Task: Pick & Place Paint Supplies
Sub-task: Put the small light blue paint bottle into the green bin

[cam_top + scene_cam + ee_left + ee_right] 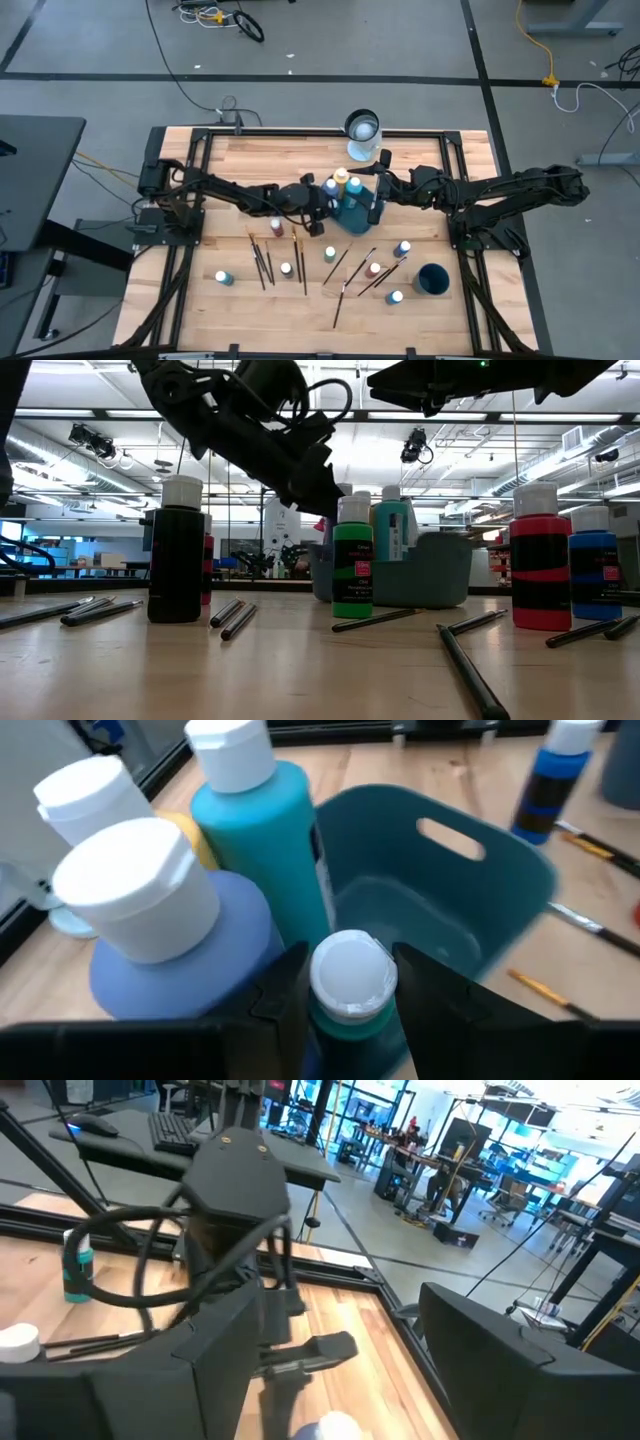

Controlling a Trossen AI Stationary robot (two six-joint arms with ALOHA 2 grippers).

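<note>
Left fingers (350, 1010): closed on a small teal bottle (346, 982) by its white cap, one dark finger on each side of the cap; the bottle hangs upright over the open teal bin (480, 910).
Left gripper (322, 205): just beside the bin's left rim, seen from above.
Right fingers (340, 1350): spread wide, nothing between them.
Right gripper (380, 195): at the bin's right edge, above the desk (200, 310), facing the left arm across the bin.
Teal bin: near the middle of the desk; three bottles already stand inside at its left end.
In the bin: a tall teal bottle (268, 830), a blue-violet bottle (180, 950) and a yellow bottle (195, 832) partly hidden behind them, all with white caps.
Front of the bin: loose dark-handled brushes (263, 262) lie scattered on the desk, well apart from the bin, with more brushes (355, 275) to the right of them.
Loose bottles: a red one (277, 228) near the bin's front left, a green one (330, 254) in front of it, a teal one (222, 278) far to the front left, a blue one (402, 248) to the front right.
Dark blue cup (432, 279): front right of the bin, well apart.
Glass jar (362, 128): behind the bin, near the desk's far edge.
</note>
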